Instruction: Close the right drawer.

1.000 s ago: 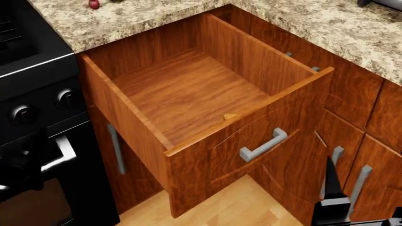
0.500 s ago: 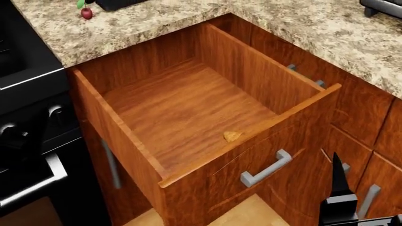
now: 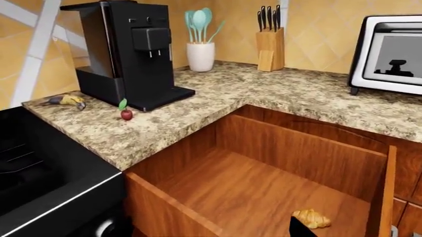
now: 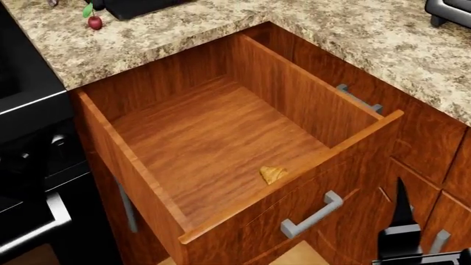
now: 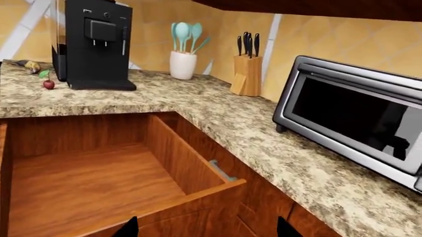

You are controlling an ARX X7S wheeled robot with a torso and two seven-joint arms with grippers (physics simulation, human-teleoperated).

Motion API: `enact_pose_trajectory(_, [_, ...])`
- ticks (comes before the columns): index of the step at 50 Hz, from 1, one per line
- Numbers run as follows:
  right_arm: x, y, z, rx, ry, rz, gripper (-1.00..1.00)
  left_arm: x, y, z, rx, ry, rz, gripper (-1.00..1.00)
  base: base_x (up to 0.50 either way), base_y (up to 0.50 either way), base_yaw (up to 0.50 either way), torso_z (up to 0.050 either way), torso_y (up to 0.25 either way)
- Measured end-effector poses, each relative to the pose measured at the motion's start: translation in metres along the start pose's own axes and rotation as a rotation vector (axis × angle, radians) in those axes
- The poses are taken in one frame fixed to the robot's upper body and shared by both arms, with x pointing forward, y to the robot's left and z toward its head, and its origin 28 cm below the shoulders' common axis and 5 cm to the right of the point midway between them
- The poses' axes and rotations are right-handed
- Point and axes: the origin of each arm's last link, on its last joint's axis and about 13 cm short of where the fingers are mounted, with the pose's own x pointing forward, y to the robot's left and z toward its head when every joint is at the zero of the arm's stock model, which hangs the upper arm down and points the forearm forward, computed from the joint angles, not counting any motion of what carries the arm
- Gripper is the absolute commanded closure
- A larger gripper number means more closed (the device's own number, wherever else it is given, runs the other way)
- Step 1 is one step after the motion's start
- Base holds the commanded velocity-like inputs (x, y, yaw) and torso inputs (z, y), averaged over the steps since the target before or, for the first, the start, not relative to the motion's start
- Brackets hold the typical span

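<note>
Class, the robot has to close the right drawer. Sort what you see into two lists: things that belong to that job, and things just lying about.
Belongs to the job:
right drawer, pulled open
its handle
right gripper

Just lying about:
pastry inside the drawer
cherry
banana
coffee machine
knife block
toaster oven

On the granite table [image 3: 277,94]: black coffee machine [image 3: 128,52], white jar of teal utensils [image 3: 200,42], wooden knife block [image 3: 270,42], toaster oven [image 5: 356,121], cherry [image 3: 126,113], banana [image 3: 66,100]. Black stove [image 3: 39,182] just beside.
</note>
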Motion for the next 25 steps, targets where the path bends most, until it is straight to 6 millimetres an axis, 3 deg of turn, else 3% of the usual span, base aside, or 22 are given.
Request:
enact_pose_trajectory(5, [-0.0007, -0.0007, 0.0006, -0.011, -0.001, -0.014, -1.0, -0.0001, 0.0009, -0.0001, -0.001, 0.002, 0.004, -1.0, 0.0, 0.0, -0.12, 0.0, 0.0])
enact_pose_trajectory(25, [-0.004, 0.0005, -0.0013, -0.035, 0.006, -0.038, -1.0, 0.0029, -0.0002, 0.0019, -0.007, -0.003, 0.005, -1.0, -0.13, 0.12, -0.48, 0.0, 0.0])
